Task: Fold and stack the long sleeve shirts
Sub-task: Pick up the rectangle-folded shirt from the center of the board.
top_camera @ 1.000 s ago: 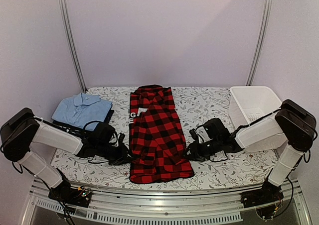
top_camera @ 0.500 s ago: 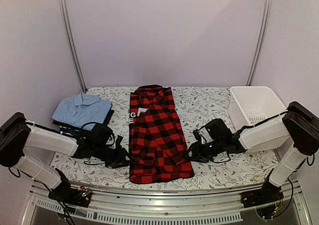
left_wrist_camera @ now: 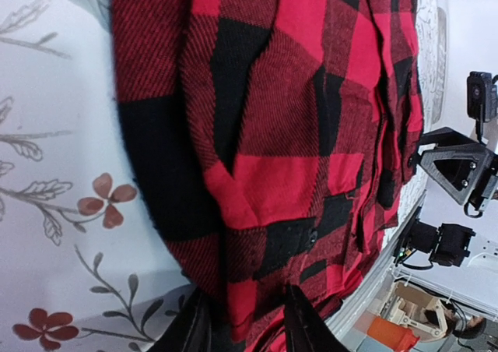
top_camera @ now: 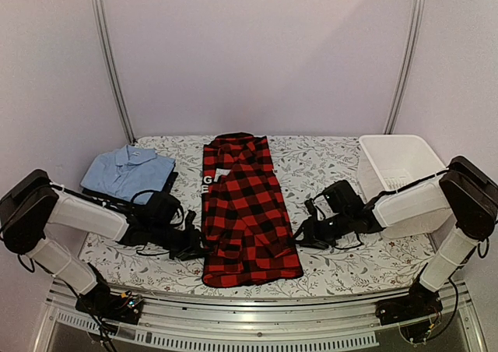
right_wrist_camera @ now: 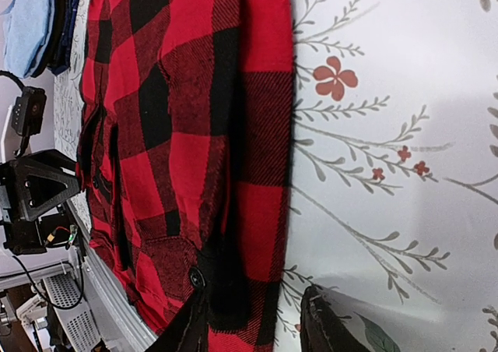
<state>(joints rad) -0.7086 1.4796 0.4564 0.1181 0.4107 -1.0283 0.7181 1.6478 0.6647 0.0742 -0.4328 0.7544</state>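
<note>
Seemingly the step in hand is taking hold of the red-and-black checked flannel shirt for its next fold, so I go across the table from the left. At the far left the light blue collared shirt (top_camera: pixel 127 170) lies folded on top of a dark navy garment (top_camera: pixel 168 182), of which only an edge shows. Next comes the left gripper (left_wrist_camera: pixel 245 330), low at the flannel's left edge near the front. Its fingers (left_wrist_camera: pixel 194 329) straddle the hem with cloth between them, but I cannot tell whether they press on it. The flannel (top_camera: pixel 245 212) lies in the middle of the flowered table cloth (top_camera: pixel 327 161) as a long strip, collar away from the arms. At its right edge the right gripper (right_wrist_camera: pixel 253 330) stands parted around the hem, and a gap shows between the cloth and its outer finger (right_wrist_camera: pixel 323 325), so it grips nothing. To do this well, I judge both sides should pinch every layer at matching spots. They should then rise together and carry the near end evenly toward the collar, so the strip does not skew. By count: three shirts, one of each kind, two grippers, and one white plastic basket (top_camera: pixel 375 170) at the far right.
</note>
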